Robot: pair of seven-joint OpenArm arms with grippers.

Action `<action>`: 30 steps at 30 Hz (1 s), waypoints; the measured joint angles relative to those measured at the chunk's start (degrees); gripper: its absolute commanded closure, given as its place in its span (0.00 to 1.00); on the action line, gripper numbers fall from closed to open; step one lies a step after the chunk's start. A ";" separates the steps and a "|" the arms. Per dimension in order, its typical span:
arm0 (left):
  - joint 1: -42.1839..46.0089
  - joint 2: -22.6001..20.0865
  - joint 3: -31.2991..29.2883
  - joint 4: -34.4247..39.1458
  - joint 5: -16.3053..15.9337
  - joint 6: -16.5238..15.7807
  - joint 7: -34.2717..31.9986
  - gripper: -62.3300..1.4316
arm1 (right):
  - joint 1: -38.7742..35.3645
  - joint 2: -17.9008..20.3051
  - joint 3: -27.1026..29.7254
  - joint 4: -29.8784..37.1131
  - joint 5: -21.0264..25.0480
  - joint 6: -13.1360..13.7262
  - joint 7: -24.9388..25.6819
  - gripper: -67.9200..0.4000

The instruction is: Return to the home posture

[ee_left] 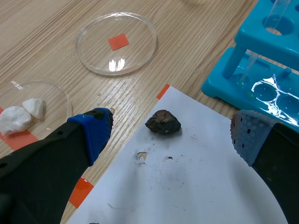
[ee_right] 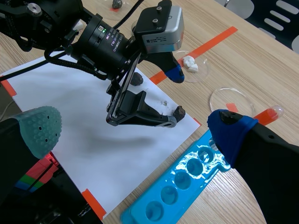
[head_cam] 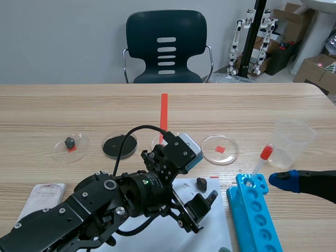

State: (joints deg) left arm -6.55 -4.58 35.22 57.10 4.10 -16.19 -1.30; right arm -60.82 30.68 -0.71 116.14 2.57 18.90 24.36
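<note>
My left gripper (ee_left: 173, 122) is open and hangs over a white paper sheet (ee_left: 196, 186). A small dark rock (ee_left: 163, 122) lies on the sheet below and between its fingers, not touched. In the scene view the left gripper (head_cam: 203, 178) sits at the table's front middle, above the rock (head_cam: 201, 182). My right gripper (ee_right: 135, 126) is open and empty, raised over the blue tube rack (ee_right: 182, 186). Only one of its fingers (head_cam: 283, 181) shows in the scene view, low at the right.
Petri dishes stand in a row: one with a grey stone (head_cam: 71, 143), one with black powder (head_cam: 119, 145), one with white lumps (ee_left: 25, 112), one bare (head_cam: 220, 149). A clear cup (head_cam: 291, 144) stands by the rack, and a red-capped dropper (head_cam: 262, 160) stands in the rack's far hole. A packet (head_cam: 42, 197) lies front left.
</note>
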 measured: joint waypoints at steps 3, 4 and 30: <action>0.00 0.00 0.00 0.00 0.02 0.00 0.00 0.15 | 0.00 0.00 0.00 0.00 0.00 0.00 0.00 0.00; 0.00 0.00 0.00 0.00 0.28 0.00 0.00 0.15 | 0.00 0.00 0.00 0.00 0.00 0.00 0.00 0.00; 24.15 -26.43 -16.06 32.04 -13.64 0.52 -13.53 0.15 | 0.00 0.00 0.00 0.00 0.00 0.00 0.02 0.00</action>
State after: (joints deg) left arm 17.61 -31.00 19.16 89.14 -9.54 -15.66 -14.83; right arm -60.82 30.68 -0.71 116.14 2.57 18.90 24.38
